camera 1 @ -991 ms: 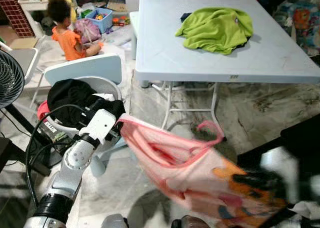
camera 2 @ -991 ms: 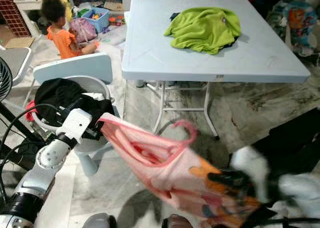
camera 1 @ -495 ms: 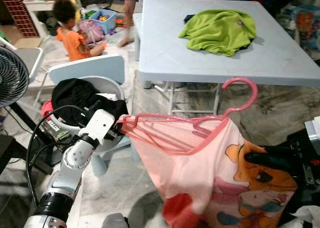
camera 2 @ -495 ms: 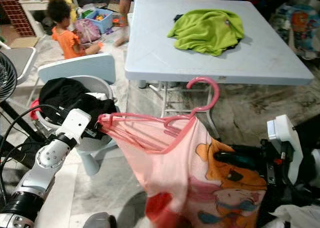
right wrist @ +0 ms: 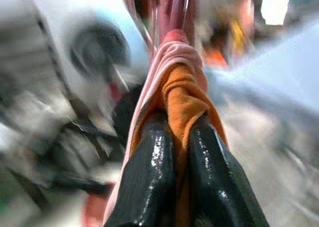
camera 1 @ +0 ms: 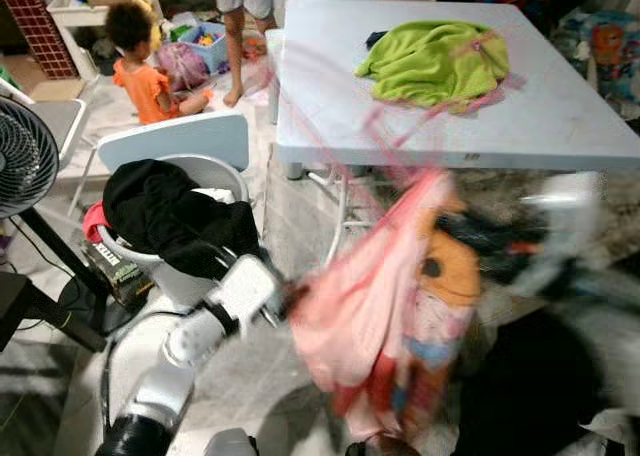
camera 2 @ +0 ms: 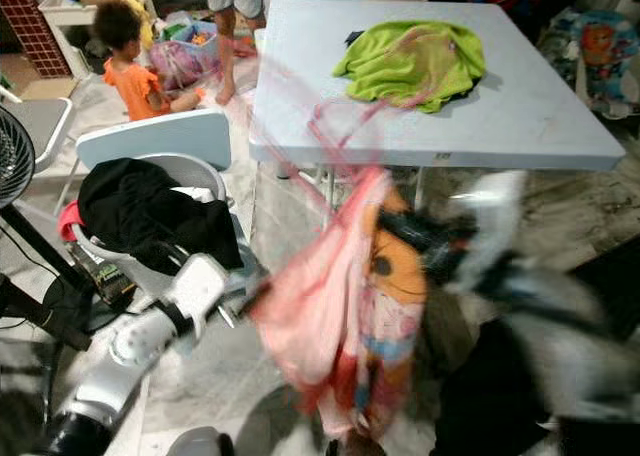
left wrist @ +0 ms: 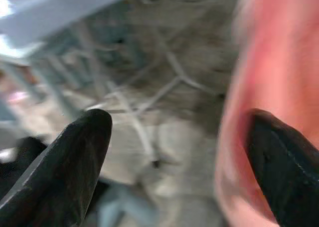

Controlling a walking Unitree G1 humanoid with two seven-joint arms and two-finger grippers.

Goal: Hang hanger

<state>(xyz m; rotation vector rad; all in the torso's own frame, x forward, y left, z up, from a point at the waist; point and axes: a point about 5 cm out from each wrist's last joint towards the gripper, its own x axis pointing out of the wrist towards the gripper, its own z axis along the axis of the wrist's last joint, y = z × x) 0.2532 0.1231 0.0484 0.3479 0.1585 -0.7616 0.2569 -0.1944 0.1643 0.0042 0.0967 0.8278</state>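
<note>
Centre frame, the pink garment [camera 1: 385, 306] hangs blurred, its pink hanger [camera 2: 385, 86] a faint streak before the white table [camera 1: 560, 126] with the green cloth [camera 1: 435, 61]. The right gripper [right wrist: 177, 152] is clenched on the garment; the left gripper [left wrist: 174, 152] is spread apart beside it. A laundry basket [camera 1: 215, 171] with black clothes sits left; a child [camera 1: 140, 61] plays upper left

A pale blue table [camera 1: 560, 126] stands on a mottled grey stone floor [camera 1: 270, 366], a green garment [camera 1: 435, 61] heaped near its far edge. Left of it, a white chair [camera 1: 175, 141] carries a tub of dark clothes [camera 1: 170, 216]. A fan [camera 1: 20, 156] sits at far left; a child in orange [camera 1: 140, 66] sits beyond among toys.
</note>
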